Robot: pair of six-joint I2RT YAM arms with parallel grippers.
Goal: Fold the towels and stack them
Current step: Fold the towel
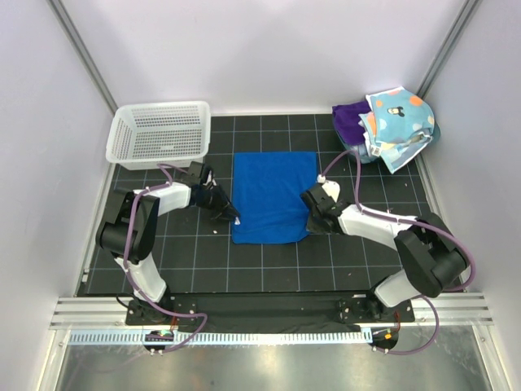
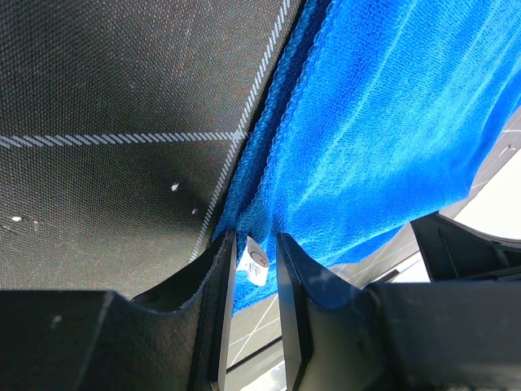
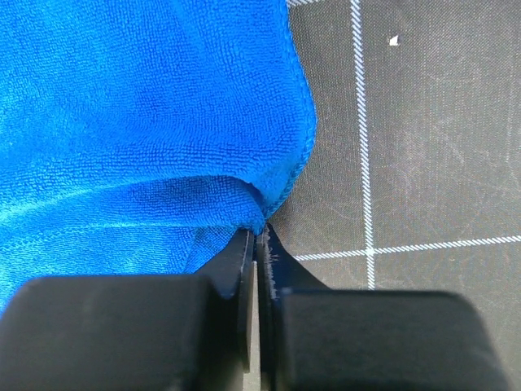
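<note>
Left end effector (image 2: 255, 252) is part open around blue towel's tagged corner; right end effector (image 3: 256, 236) clamped tight on other near corner.

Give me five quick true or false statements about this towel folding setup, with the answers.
1. The blue towel lies spread on the mat between the arms. True.
2. The white basket sits at the far right. False: it sits far left.
3. The right end effector hangs open above the towel. False: it is shut on the towel's near right corner.
4. The left end effector has a white tag between its fingers. True.
5. The polka-dot towel lies on the purple towel. True.
</note>
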